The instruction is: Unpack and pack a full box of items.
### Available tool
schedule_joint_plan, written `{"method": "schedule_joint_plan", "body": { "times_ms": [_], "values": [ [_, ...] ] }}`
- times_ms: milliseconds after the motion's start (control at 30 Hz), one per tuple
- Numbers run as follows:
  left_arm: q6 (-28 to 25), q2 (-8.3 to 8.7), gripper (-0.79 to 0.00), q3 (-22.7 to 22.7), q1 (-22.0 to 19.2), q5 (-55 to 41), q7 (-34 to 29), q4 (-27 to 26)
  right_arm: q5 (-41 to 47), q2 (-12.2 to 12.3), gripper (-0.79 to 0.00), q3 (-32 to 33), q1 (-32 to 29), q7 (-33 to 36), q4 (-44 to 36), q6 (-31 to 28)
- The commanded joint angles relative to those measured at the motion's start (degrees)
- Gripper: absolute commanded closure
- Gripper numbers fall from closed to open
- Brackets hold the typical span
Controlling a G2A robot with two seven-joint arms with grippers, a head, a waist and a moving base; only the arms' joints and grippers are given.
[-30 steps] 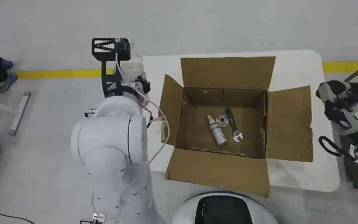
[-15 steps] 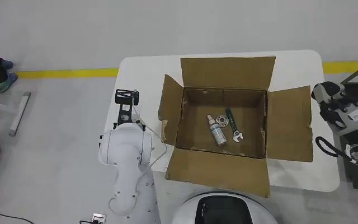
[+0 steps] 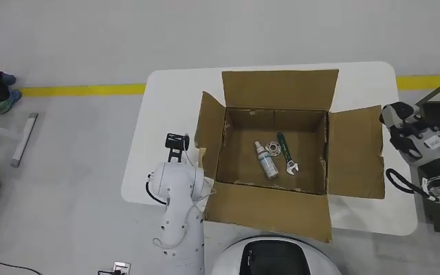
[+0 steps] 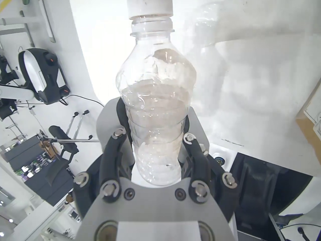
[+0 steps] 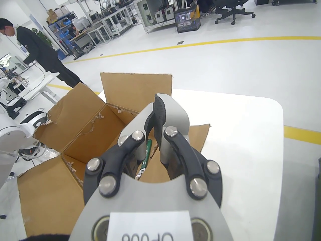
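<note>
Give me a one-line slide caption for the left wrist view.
Left gripper shut on a clear, white-capped plastic bottle, white table behind, cardboard box at the edge.

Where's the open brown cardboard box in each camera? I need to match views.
Top view: open brown cardboard box mid-table, flaps spread.
Left wrist view: its flap corner past the held clear plastic bottle.
Right wrist view: the box lies open beyond the right tool.
Shared landmark: the white table with rounded corners, under the box.
</note>
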Motion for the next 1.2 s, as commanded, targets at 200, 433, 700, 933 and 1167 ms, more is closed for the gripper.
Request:
{"method": "schedule_joint_plan", "body": {
  "times_ms": [200, 433, 700, 933, 1167],
  "values": [
    [1.2, 0.04, -0.486, 0.3, -0.7, 0.7, 0.0, 5.3, 0.1, 0.0, 0.000, 0.7, -0.2, 0.4, 0.0, 0.1],
    [1.7, -0.12, -0.785, 0.1, -1.9, 0.9, 0.0, 7.1, 1.8, 0.2, 0.000, 0.3, 0.6, 2.7, 0.0, -0.2],
    [2.6, -0.46, -0.785, -1.3, -3.2, 1.6, 0.0, 3.3, 10.1, 0.8, 0.000, -5.4, 6.2, 12.7, 0.0, 1.9],
    [1.6, -1.13, -0.785, -1.4, -4.6, 1.0, 0.0, -2.1, 14.1, 1.2, 0.000, -15.9, 14.5, 22.0, 1.9, 7.9],
    [2.4, -1.91, -0.785, -1.4, -6.2, 0.0, 0.0, -5.7, 12.4, 1.0, 0.000, -26.9, 21.8, 25.1, 8.3, 14.4]
  ]
}}
